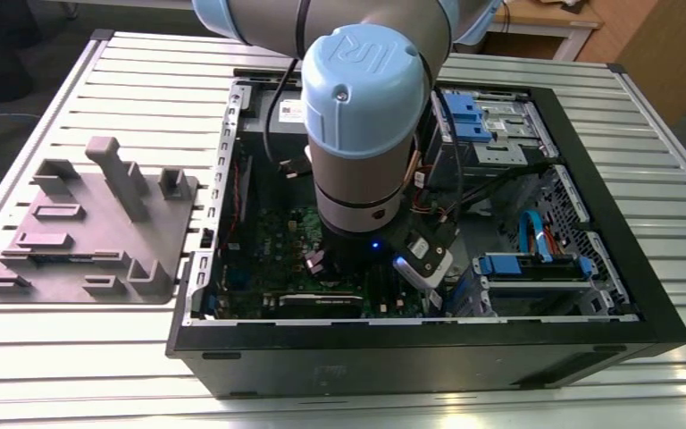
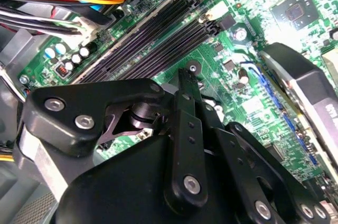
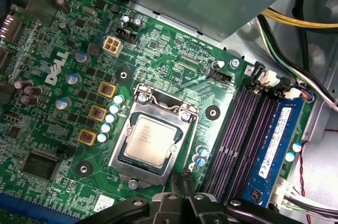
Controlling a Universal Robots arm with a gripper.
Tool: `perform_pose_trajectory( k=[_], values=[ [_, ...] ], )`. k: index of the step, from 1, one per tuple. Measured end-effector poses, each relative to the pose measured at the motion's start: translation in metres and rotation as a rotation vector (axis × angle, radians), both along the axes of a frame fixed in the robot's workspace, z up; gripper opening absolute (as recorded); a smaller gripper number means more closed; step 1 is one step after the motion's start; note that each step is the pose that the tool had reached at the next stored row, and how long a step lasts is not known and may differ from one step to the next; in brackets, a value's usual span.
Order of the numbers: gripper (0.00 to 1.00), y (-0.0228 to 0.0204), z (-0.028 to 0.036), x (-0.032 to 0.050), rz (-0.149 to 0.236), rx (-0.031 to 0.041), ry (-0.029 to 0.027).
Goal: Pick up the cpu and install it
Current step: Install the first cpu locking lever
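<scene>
Jaws (image 3: 186,182): tips pressed together, holding nothing, poised just beside the socket's edge.
Cpu (image 3: 149,139): seated flat in the socket (image 3: 153,137) on the motherboard (image 3: 158,65); frame sits around it.
Risks: tips could strike the memory slots (image 3: 240,139) or small capacitors (image 3: 200,155) right beside the socket; a knock on an unlatched cpu could shift it and bend contacts.
Hard to tell: whether the frame is latched; socket contacts are hidden beneath the cpu. In the exterior view the arm (image 1: 361,116) covers the socket inside the case (image 1: 606,223).
</scene>
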State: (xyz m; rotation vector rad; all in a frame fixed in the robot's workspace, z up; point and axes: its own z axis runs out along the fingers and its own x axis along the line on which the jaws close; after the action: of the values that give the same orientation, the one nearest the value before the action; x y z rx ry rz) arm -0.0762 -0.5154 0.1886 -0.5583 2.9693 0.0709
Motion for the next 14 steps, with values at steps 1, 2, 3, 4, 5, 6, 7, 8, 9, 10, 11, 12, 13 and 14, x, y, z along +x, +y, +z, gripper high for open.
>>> perform_pose_trajectory(
  k=[1, 2, 3, 4, 5, 6, 7, 8, 9, 10, 11, 12, 13, 14],
  values=[
    [0.11, 0.0000, 0.0003, 0.0000, -0.002, 0.0001, 0.0000],
    [0.11, -0.0001, 0.0008, 0.0000, -0.004, 0.0003, 0.0001],
    [0.11, -0.0001, 0.0014, 0.0000, -0.006, 0.0005, 0.0001],
    [0.11, -0.0001, 0.0025, -0.0001, -0.008, 0.0006, 0.0003],
    [0.11, -0.0001, 0.0033, -0.0001, -0.010, 0.0007, 0.0001],
    [0.11, 0.0000, 0.0044, -0.0001, -0.012, 0.0007, 0.0000],
    [0.11, -0.0001, 0.0053, 0.0000, -0.014, 0.0007, 0.0001],
    [0.11, 0.0000, 0.0060, 0.0000, -0.015, 0.0007, 0.0000],
    [0.11, 0.0000, 0.0063, 0.0000, -0.016, 0.0010, 0.0000],
    [0.11, 0.0001, 0.0065, 0.0000, -0.017, 0.0017, -0.0001],
    [0.11, 0.0002, 0.0067, 0.0000, -0.018, 0.0019, 0.0000],
    [0.11, 0.0005, 0.0068, 0.0000, -0.019, 0.0022, 0.0001],
    [0.11, 0.0010, 0.0068, -0.0001, -0.020, 0.0025, 0.0001],
    [0.11, 0.0014, 0.0069, -0.0001, -0.020, 0.0025, 0.0001]
  ],
)
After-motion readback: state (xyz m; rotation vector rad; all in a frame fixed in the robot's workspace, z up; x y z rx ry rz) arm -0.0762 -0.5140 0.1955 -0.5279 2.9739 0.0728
